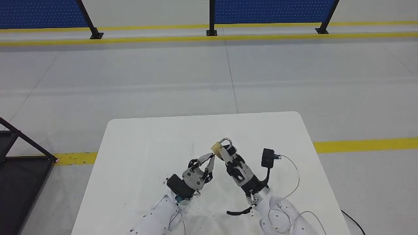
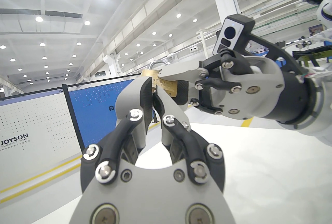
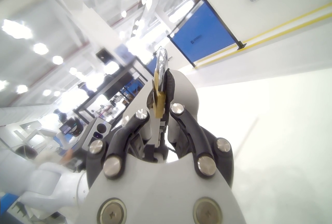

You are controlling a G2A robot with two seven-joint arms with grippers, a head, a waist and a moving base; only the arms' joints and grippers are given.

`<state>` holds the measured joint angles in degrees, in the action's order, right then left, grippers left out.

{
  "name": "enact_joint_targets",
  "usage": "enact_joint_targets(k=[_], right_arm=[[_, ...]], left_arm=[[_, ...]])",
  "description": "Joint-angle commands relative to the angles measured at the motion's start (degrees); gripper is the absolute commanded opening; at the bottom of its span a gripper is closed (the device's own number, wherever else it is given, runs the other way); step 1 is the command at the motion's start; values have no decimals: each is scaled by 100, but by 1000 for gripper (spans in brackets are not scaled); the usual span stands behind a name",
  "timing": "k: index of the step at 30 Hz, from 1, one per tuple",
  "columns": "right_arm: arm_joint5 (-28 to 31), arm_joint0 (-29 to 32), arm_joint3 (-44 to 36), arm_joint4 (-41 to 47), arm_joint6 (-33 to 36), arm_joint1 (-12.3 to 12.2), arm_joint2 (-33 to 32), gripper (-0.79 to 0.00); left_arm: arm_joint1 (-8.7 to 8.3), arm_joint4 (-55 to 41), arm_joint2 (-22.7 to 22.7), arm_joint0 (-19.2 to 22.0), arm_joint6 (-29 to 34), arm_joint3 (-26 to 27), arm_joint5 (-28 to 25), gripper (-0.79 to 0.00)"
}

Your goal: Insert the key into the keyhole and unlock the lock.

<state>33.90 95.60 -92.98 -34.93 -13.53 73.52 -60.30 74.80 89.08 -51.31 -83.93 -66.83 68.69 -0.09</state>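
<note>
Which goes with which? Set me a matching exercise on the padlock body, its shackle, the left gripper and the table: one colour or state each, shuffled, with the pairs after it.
Things:
1. padlock body
2. shackle
3. left gripper
4. table

Colour or state:
a. white, beneath both arms
b. shut, tips close to the padlock body
c. brass, clamped by the right gripper
d. silver, looping out of the brass

Pairs: 1-c, 2-d, 3-b, 4-a.
</note>
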Motion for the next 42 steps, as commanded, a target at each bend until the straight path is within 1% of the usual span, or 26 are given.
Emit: enact_joint_targets(k=[1, 4, 6, 9, 10, 11, 13, 15, 18, 20, 22, 25, 28, 29, 32, 34, 36, 38, 42], right_arm=[[13, -2, 6, 8, -2, 1, -5, -785], [27, -4, 10, 24, -1, 0, -19, -785], [38, -5, 9, 39, 0, -1, -29, -785], [64, -6, 7, 54, -5, -1, -45, -785], [72, -8, 5, 57, -3, -2, -49, -785], [90, -14, 7, 47, 12, -3, -52, -785], [53, -37, 30, 43, 44, -4, -71, -785], [-32, -83, 63, 82, 122, -1, -80, -785], [-249, -238, 158, 281, 417, 5, -99, -785], [-489, -368, 226, 363, 769, 11, -65, -785], [-768, -523, 273, 455, 1145, 28, 15, -785], [-1241, -793, 416, 498, 1539, 86, 252, -785], [-1781, -1084, 705, 275, 1655, 185, 616, -785], [-1928, -1170, 836, 215, 1692, 225, 763, -785], [-2249, -1446, 1230, 136, 1829, 353, 1180, -785], [-2525, -1618, 1485, 20, 1916, 449, 1471, -785], [-2713, -1797, 1712, 10, 2031, 552, 1733, -785], [-2839, -1945, 1928, 36, 2145, 655, 1977, -785], [-3108, -2171, 2274, 47, 2286, 847, 2368, -785]], left_arm=[[-1, -26, -13, 0, -16, 1, -71, -289], [-9, -46, -40, -9, -36, 7, -176, -311], [-16, -68, -52, -20, -52, 18, -294, -292], [-32, -95, -84, -44, -62, 29, -456, -323], [-40, -133, -92, -52, -60, 32, -595, -305], [-51, -199, -114, -63, -57, 35, -774, -274], [-92, -375, -173, -103, 18, 46, -1334, 0], [-171, -501, -296, -175, 195, 105, -2030, 0], [-357, -618, -680, -398, 618, 335, -3043, 0], [-505, -737, -1074, -646, 959, 600, -3584, 0], [-656, -993, -1522, -931, 1426, 938, -4246, 0], [-843, -1558, -2309, -1411, 2181, 1423, -4692, 0], [-969, -2125, -3028, -1861, 2690, 1825, -4765, 0], [-1001, -2280, -3244, -1997, 2835, 1885, -4752, 0], [-1071, -2755, -3719, -2280, 3268, 2005, -4798, 0], [-1099, -3090, -3964, -2379, 3550, 2009, -4712, 0], [-1103, -3355, -4122, -2403, 3782, 2029, -4394, 0], [-1086, -3473, -4142, -2400, 3914, 2027, -4025, 0], [-1075, -3548, -4097, -2376, 3990, 2004, -3965, 0]])
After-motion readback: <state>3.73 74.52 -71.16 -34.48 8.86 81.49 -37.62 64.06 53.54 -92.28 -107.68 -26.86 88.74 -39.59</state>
